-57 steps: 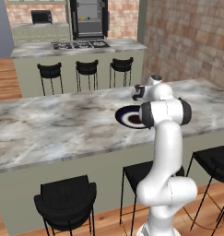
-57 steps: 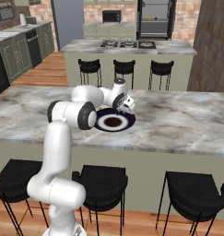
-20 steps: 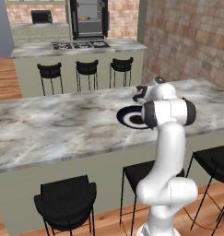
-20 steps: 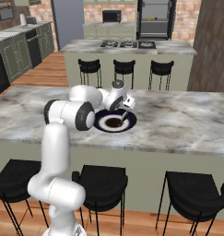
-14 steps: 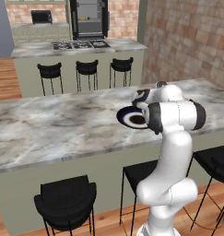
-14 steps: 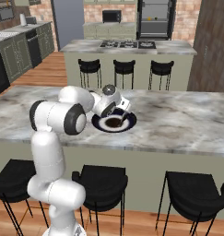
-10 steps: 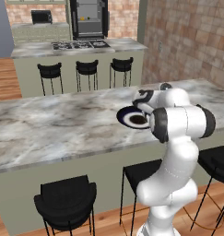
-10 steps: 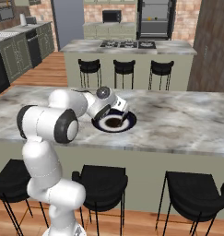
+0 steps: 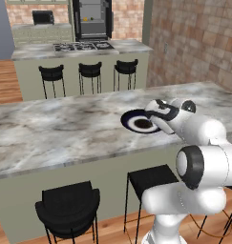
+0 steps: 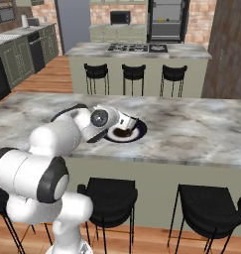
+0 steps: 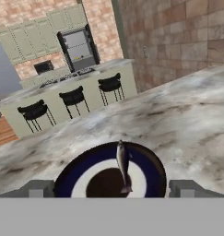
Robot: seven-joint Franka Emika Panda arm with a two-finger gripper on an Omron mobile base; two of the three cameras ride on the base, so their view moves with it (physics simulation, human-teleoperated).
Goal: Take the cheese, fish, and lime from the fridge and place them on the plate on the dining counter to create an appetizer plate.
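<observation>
Round blue-rimmed plate on grey-white marble dining counter; slim silvery fish lying across its centre, apparently flat. Two-finger gripper just over plate, released, jaws wide.

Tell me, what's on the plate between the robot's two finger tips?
A fish lies on the plate, midway between the open gripper's tips in the hand view.

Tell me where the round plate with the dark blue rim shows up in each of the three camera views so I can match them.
Left base view: the round blue-rimmed plate sits right of centre, beside the white arm.
Right base view: plate at centre, partly behind the hand.
Hand view: plate at bottom centre, a thin grey fish on it.
Shared landmark: grey-white marble dining counter.
</observation>
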